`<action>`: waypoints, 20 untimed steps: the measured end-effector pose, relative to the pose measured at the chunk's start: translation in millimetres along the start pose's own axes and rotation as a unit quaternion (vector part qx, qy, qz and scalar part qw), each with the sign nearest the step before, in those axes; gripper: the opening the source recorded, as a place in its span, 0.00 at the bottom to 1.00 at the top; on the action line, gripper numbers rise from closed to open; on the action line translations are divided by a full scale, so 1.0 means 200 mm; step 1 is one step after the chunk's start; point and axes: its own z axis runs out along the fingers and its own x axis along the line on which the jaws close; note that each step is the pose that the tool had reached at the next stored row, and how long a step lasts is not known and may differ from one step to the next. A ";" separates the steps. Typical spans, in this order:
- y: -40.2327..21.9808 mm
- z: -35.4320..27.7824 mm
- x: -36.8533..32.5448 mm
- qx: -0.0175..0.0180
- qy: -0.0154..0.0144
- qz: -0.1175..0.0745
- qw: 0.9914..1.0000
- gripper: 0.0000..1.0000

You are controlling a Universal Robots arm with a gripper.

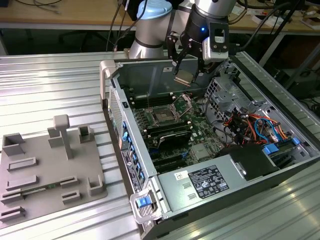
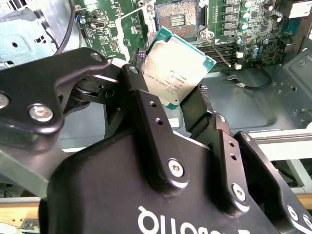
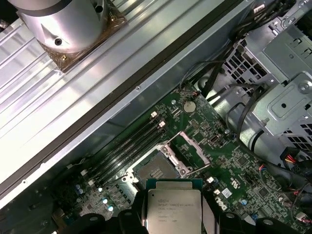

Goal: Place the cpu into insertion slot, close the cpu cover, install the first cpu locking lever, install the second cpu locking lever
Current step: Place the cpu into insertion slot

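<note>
Exterior view: high, looking down into open grey computer case (image 1: pixel 131 150); both wrist views: close over its green circuit board (image 2: pixel 113 24) (image 3: pixel 222 146).

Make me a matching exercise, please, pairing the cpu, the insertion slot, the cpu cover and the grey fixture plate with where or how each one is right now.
Things:
1. cpu
2. insertion slot
3. cpu cover
4. grey fixture plate

States:
A. swung open, off the slot
B. lying on the ribbed table, outside the computer case
C. gripped in the jaws above the motherboard
D. uncovered and empty

Pairs: 1-C, 2-D, 3-A, 4-B
</note>
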 end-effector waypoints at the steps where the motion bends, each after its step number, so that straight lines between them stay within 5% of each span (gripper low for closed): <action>1: 0.000 0.000 0.000 0.000 0.000 0.000 1.000 0.55; 5: 0.000 0.000 0.000 0.000 0.000 0.003 1.000 0.55; 12: 0.000 0.005 0.000 -0.001 -0.003 0.036 0.999 0.55; 20: -0.001 0.005 0.000 -0.001 -0.003 0.037 0.999 0.55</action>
